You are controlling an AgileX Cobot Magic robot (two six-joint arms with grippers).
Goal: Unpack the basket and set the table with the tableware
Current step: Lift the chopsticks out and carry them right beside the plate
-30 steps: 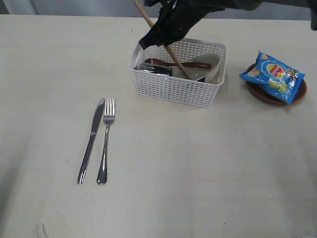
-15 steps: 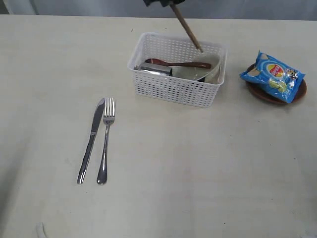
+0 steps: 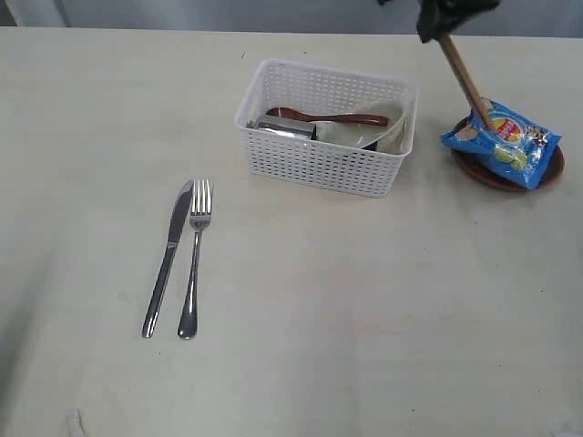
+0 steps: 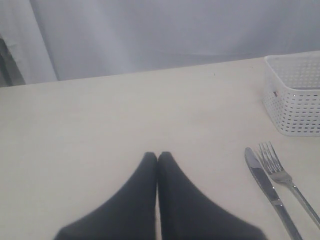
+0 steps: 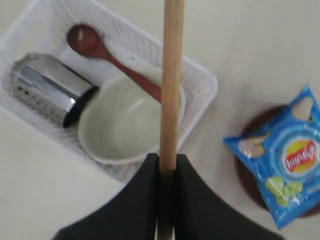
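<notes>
Exterior view, upper right: right gripper [image 3: 445,20] pinches wooden chopsticks pair [image 3: 466,80], carry step; next: lay flat on pale cream tabletop [image 3: 364,319].

I see a white lattice basket [image 3: 319,168], cream tabletop [image 3: 364,319], reddish-brown spoon [image 3: 330,117], shiny steel cup [image 5: 45,90], white bowl [image 5: 117,127], blue snack bag [image 3: 503,137], dark brown plate [image 3: 483,175], tan chopsticks [image 3: 465,77].

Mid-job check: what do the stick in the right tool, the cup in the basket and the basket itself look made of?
The long tan stick in the right tool looks like bare wood: matte, even tan. The shiny cylindrical cup looks like polished steel: mirror-like streaks. The white lattice basket seems moulded plastic: uniform small holes, smooth rim.
</notes>
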